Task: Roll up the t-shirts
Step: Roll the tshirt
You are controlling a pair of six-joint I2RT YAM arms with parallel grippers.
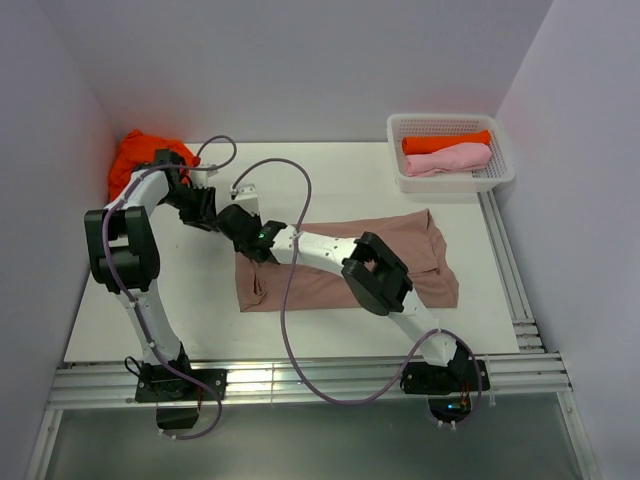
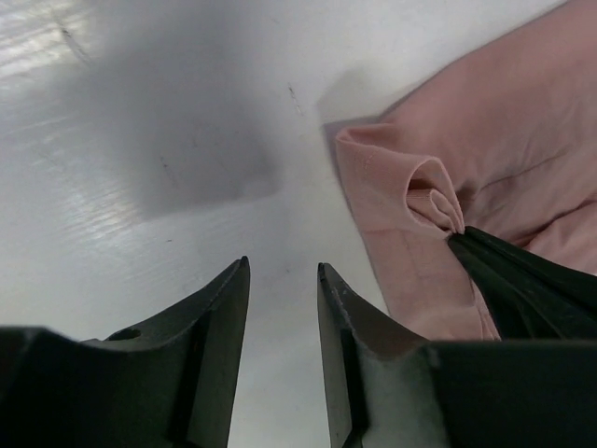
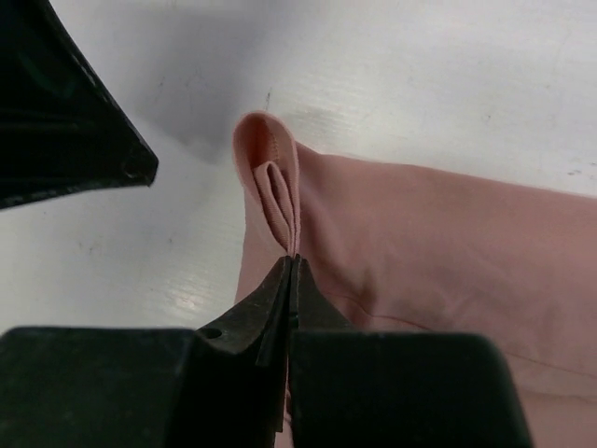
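The pinkish-brown t-shirt (image 1: 410,240) is spread flat across the middle of the white surface (image 1: 330,180), its long side running left to right. Its far-left corner is pinched by the right tool (image 3: 292,266), whose 2 fingers are pressed together on a small folded loop of hem that is lifted slightly off the surface. The left tool (image 2: 283,266) is held just beside that corner, over bare surface. Its 2 fingers are parted with a clear gap between them, and nothing is gripped. The tips of the 2 tools are close together but are not seen to touch.

At the far right of the surface a white mesh basket (image 1: 500,170) is placed, well apart from the spread shirt. In it, 2 rolled shirts are laid side by side: an orange t-shirt (image 1: 445,142) farther back and a light pink t-shirt (image 1: 450,158) in front of it. A crumpled orange heap (image 1: 135,160) of cloth is seen in the far-left corner, behind the left arm.
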